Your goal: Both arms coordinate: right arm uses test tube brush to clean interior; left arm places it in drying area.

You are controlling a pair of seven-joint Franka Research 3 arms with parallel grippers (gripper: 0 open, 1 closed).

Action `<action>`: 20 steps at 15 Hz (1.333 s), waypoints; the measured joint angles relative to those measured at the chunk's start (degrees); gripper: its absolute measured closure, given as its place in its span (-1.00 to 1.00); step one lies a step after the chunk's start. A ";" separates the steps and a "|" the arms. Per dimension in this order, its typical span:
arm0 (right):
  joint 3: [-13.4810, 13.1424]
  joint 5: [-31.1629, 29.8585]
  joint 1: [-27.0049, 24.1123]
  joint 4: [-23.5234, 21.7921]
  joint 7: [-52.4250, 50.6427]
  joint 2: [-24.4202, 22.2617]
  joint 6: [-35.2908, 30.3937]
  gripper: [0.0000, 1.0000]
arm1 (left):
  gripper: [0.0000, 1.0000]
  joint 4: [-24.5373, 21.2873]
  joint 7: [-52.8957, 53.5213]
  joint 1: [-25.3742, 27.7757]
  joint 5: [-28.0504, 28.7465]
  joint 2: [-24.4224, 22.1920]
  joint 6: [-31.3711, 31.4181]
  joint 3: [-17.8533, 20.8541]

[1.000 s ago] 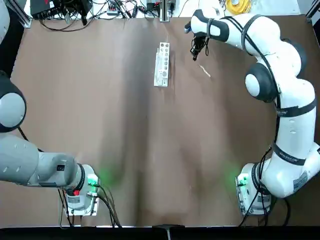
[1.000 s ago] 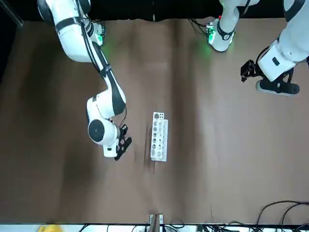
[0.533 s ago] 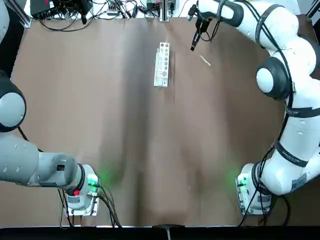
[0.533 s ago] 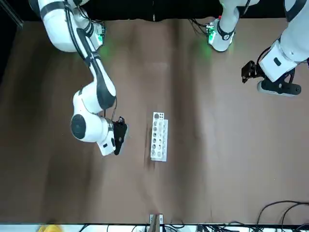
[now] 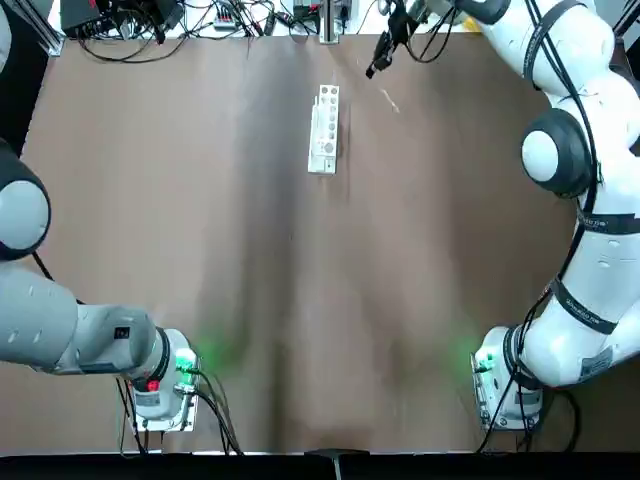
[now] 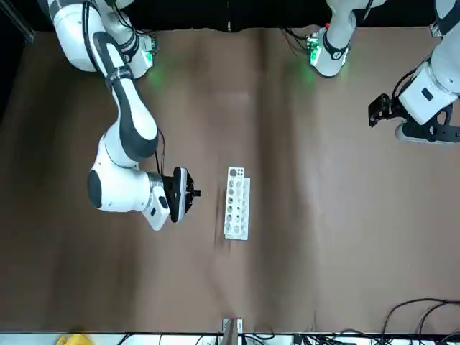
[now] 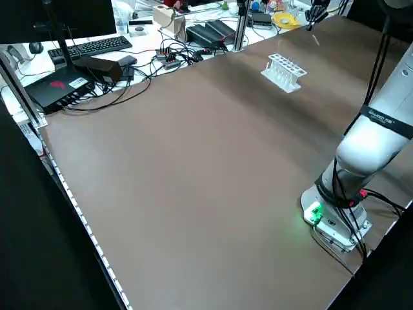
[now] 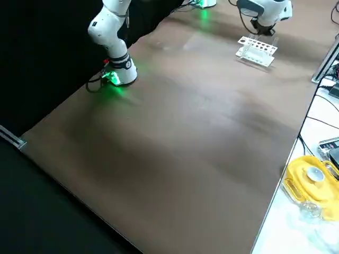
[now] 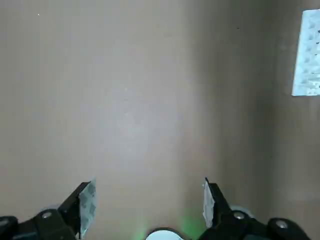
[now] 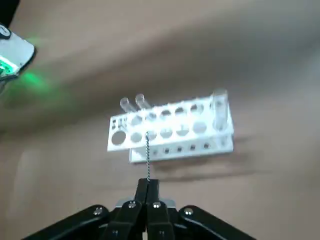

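Now brush [image 10: 147, 155] between right tool [image 10: 148, 192] fingertips.

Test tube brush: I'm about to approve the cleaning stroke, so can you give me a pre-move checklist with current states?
1. Thin wire-stemmed test tube brush clamped in the right gripper: ok.
2. Brush clear of the table: ok, it's lifted.
3. White holed plastic rack upright: ok.
4. Clear glass tubes standing in the rack: ok.
5. Brush tip lined up with a tube mouth: not ok, it's beside the rack.
6. Left gripper open and parked away from the rack: ok.
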 joint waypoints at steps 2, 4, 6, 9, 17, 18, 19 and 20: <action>0.29 6.45 -0.22 1.11 -5.42 -0.01 0.06 0.96 | -1.00 0.00 0.00 -0.03 0.00 0.00 0.09 -0.22; 0.28 15.29 -0.75 1.17 -12.91 0.02 0.20 0.96 | -1.00 0.00 0.00 -0.03 0.00 0.00 0.19 -0.28; 0.28 22.04 -1.50 1.12 -20.12 0.09 0.20 0.96 | -1.00 0.00 0.00 -0.03 -0.01 0.00 0.60 -0.28; 0.36 29.19 -1.78 1.06 -28.11 0.27 0.58 0.96 | -1.00 0.00 0.00 -0.01 -0.02 0.00 1.09 -0.28; 1.17 46.88 0.07 0.74 -45.32 4.57 8.27 0.96 | -1.00 -0.01 0.00 -0.01 -0.02 0.05 1.52 -0.28; 1.19 47.12 0.37 0.74 -45.37 4.65 9.05 0.96 | -1.00 -0.02 0.00 0.01 -0.02 0.06 1.55 -0.27; 1.19 47.71 0.63 0.74 -45.47 4.69 9.66 0.96 | -1.00 -0.02 0.00 0.01 -0.02 0.07 1.57 -0.27; 1.20 48.66 0.84 0.74 -46.08 4.73 9.96 0.96 | -1.00 -0.02 0.00 0.01 -0.02 0.08 1.58 -0.27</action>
